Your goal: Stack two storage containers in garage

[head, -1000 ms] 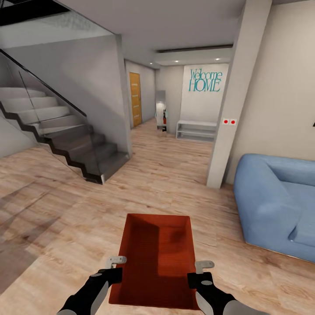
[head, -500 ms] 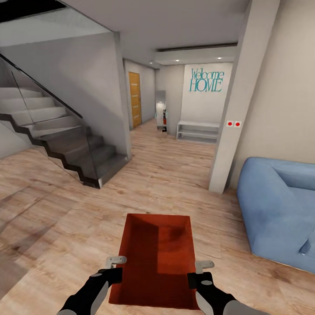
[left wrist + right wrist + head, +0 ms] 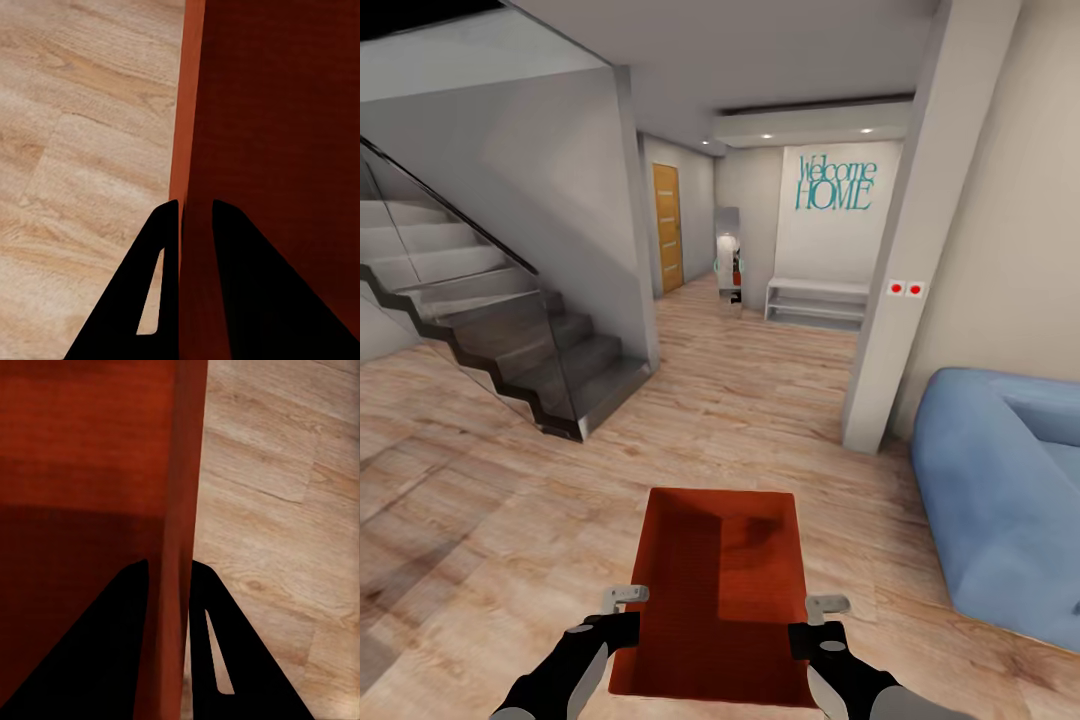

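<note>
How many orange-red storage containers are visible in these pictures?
1. The storage container is held above the wood floor, between the left hand and right hand. The second may be elsewhere.

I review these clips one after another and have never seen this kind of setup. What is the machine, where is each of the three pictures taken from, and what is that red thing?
It is a simulated wheeled robot with two arms. The wide picture comes from a camera on its head, looking down over both arms. The left gripper and right gripper each pinch one side wall of an open orange-red bin, carried over a light wood floor. The bin looks empty. Ahead are stairs, a blue sofa and a hallway with a wooden door. The two close-up pictures come from cameras near each gripper: dark fingers straddle the bin's wall, and likewise on the right.
</note>
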